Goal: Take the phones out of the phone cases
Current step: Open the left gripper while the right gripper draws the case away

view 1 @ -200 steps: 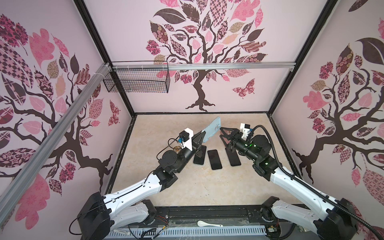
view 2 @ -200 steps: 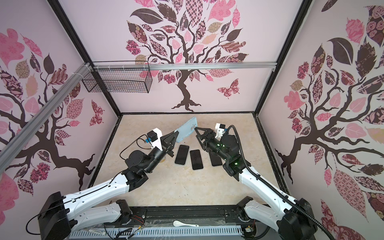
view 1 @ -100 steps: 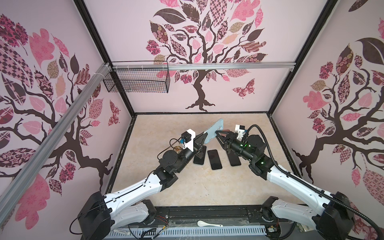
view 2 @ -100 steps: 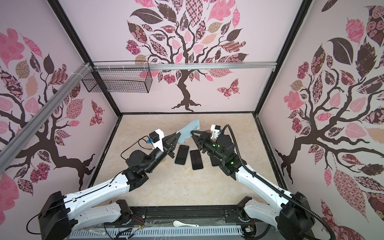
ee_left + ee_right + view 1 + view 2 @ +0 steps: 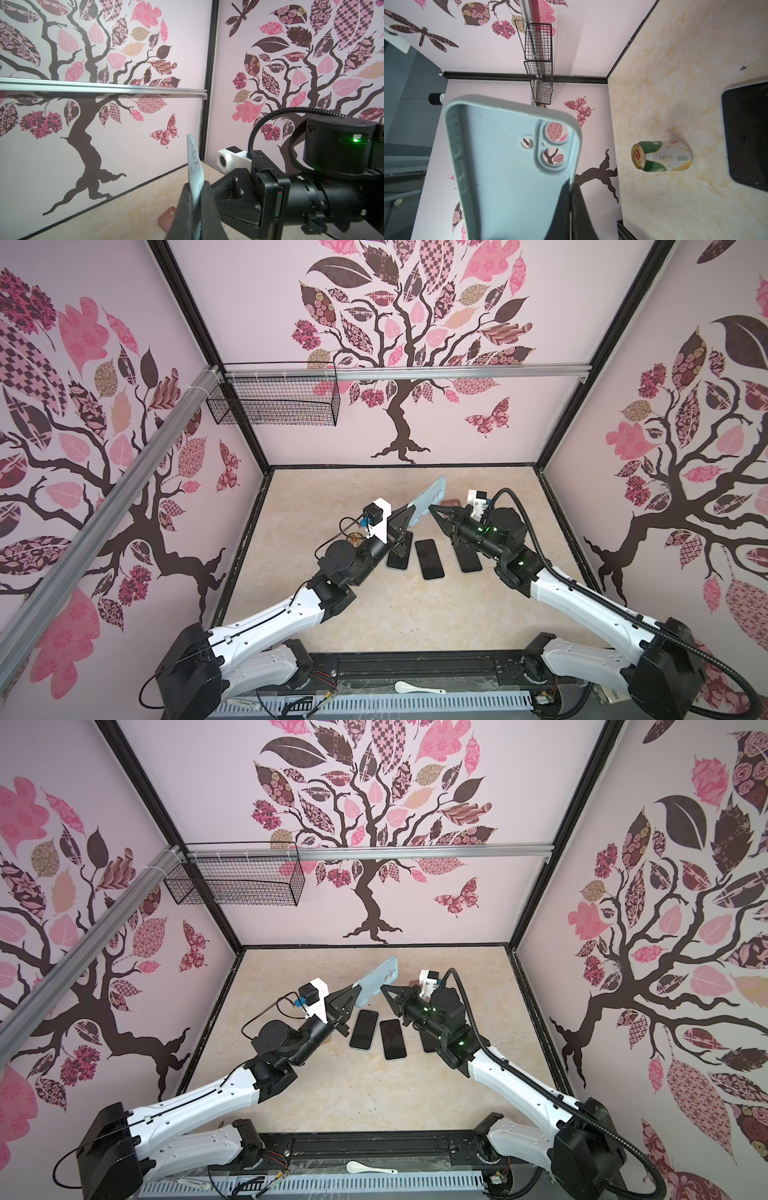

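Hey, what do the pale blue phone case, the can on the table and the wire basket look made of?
The phone case: probably soft silicone or rubbery plastic; matte, no glare, thick rounded rim. The can: likely thin metal, printed green and white, shiny gold pull-tab end. The wire basket: black coated metal wire, it seems, in a grid.

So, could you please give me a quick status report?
Left hand shut on phone case, raised. Right hand shut on its edge. Case looks empty. Three phones lie below.

Row of phones (image 5: 429, 559) blocks mid-table, can (image 5: 661, 155) stands near; table (image 5: 374, 614) in front lies open
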You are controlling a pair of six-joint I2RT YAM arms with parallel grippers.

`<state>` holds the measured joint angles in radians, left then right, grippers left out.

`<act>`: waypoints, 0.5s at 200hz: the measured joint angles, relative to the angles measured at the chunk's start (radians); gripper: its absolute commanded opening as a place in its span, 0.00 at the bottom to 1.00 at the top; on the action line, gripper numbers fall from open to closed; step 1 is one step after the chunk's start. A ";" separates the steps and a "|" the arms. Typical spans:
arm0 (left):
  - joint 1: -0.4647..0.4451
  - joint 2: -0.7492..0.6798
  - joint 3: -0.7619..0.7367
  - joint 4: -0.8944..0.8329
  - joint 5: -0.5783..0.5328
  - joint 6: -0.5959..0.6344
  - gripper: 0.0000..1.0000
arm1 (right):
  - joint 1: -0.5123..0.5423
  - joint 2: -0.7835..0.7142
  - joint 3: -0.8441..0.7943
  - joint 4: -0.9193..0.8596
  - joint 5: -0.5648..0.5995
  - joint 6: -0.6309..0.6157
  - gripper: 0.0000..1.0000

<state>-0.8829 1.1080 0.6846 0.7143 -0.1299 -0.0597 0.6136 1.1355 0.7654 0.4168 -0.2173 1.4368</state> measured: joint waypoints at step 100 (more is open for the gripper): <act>0.029 -0.128 0.153 -0.747 -0.099 -0.272 0.98 | -0.020 0.070 0.193 -0.420 0.207 -0.576 0.00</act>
<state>-0.8543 0.9802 0.8379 -0.0326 -0.2291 -0.3313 0.5938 1.2053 0.9581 -0.0036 -0.0105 0.8608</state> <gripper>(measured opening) 0.982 0.048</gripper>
